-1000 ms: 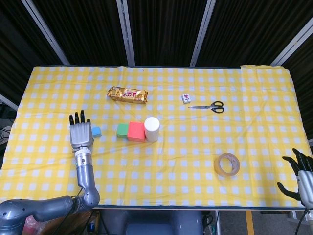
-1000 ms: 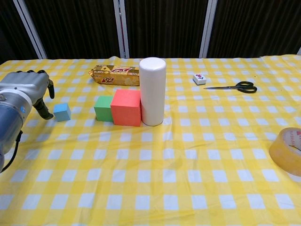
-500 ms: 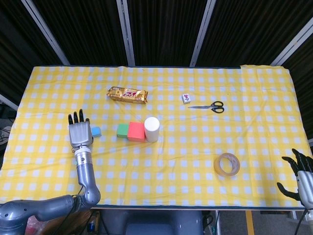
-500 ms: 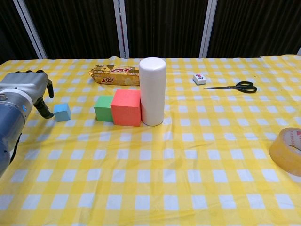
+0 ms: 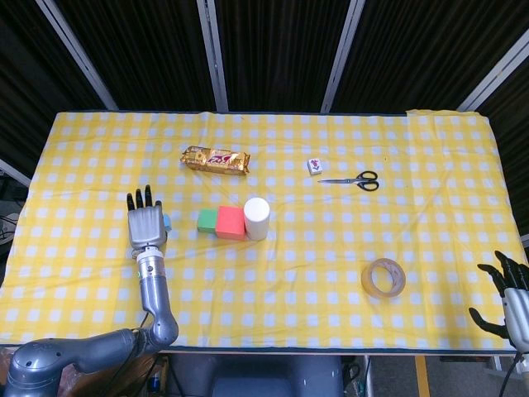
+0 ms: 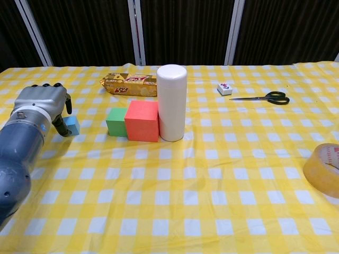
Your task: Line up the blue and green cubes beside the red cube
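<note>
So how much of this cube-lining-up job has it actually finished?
Roughly half. The green cube already sits flush against the red cube, which has a white cylinder on its other side. The blue cube lies apart from that row, with the left hand right at it, partly covering it; a grip isn't clear. Bringing blue beside green remains. The right hand waits at the table's edge.

A robot test lab setup is showing here: a table (image 5: 430, 248) wearing a yellow checked cloth is standing before black curtains (image 5: 273, 50) at the frame's top, hanging between slanting metal poles (image 5: 340, 54).
</note>
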{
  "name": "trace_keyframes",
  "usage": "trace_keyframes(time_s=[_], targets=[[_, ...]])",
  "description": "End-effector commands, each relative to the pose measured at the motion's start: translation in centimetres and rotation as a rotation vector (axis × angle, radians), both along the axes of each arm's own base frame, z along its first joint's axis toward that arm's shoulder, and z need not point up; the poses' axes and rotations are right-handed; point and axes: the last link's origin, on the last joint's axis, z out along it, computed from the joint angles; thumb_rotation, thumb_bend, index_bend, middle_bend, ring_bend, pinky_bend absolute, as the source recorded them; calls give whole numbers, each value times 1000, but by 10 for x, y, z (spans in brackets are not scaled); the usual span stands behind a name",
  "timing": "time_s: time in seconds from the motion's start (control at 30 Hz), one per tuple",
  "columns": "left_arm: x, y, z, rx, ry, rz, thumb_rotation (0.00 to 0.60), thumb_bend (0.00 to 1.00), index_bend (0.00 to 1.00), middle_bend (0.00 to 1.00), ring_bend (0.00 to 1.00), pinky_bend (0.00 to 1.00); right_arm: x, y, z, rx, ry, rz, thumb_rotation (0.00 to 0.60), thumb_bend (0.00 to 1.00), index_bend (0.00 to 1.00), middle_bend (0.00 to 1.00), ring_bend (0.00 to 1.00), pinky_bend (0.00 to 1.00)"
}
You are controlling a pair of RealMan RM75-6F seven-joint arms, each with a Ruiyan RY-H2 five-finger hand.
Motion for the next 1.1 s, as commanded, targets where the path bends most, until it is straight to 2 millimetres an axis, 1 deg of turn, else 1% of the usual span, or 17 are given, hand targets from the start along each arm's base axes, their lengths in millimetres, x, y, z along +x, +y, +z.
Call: trace_keyframes(time_s=[0.03, 0.47, 0.67, 0.83, 1.1], targets=[[1, 0, -2, 1, -3, -2, 600, 277, 369, 7, 0, 0, 0, 0, 0, -1, 1, 1, 600, 317, 211, 0, 0, 0], [-6, 3, 2, 19, 5, 18, 600, 279, 379, 17, 0, 0, 0, 0, -1, 4, -1, 0, 600, 317, 212, 0, 0, 0], [-8, 3, -2, 11, 16, 21, 600, 280, 384, 23, 0, 0, -1, -1, -2, 7, 0, -3, 600, 318, 211, 0, 0, 0], [-7, 3, -6, 8, 30, 9, 600, 290, 389, 27, 0, 0, -1, -1, -1, 9, -5, -3, 600, 317, 212, 0, 0, 0], [1, 2, -9, 10, 32, -16, 600, 300, 392, 35, 0, 0, -2, -1, 0, 11, -12, 0, 600, 317, 211, 0, 0, 0]])
